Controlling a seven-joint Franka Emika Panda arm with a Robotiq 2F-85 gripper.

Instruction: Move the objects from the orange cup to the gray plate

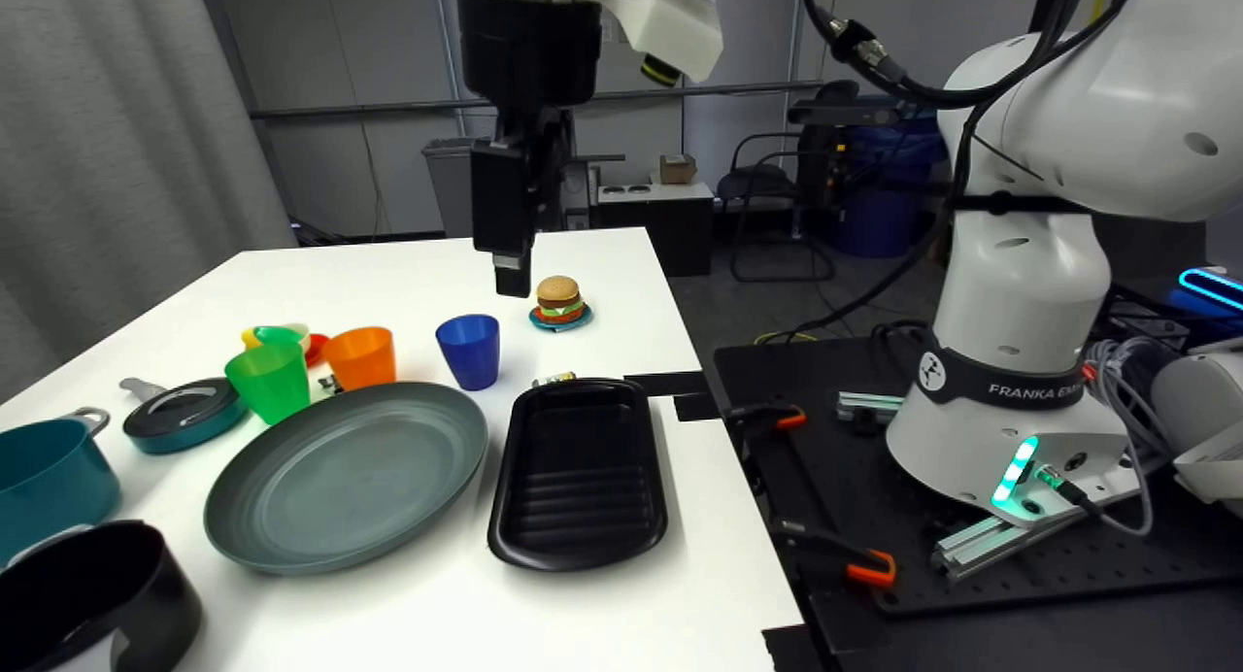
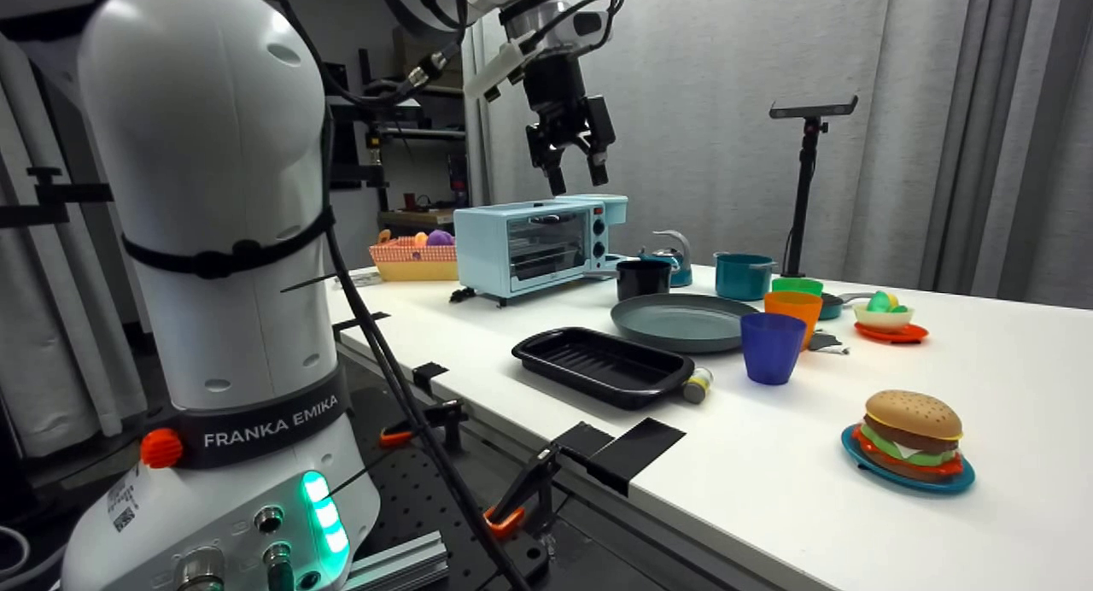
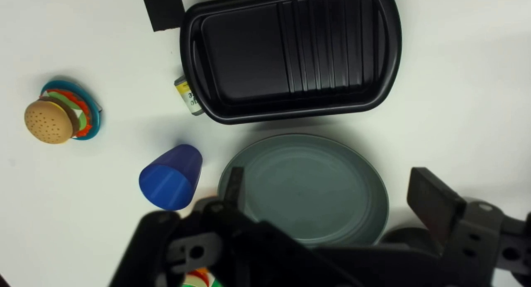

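Gripper [image 2: 578, 181] hangs high, jaws apart and empty; orange cup [image 1: 363, 359] stands near the gray plate [image 1: 350, 478], between green cup [image 1: 270, 381] and blue cup [image 1: 470, 353], contents not visible, so a wide-jawed blind descent could topple it or a neighbour.

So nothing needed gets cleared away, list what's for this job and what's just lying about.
For the job:
bright orange plastic cup
wide round gray plate
black gripper, open
objects to move: not visible

Lying about:
blue plastic cup
green plastic cup
black rectangular ridged tray
tan bunned toy hamburger
round teal pot
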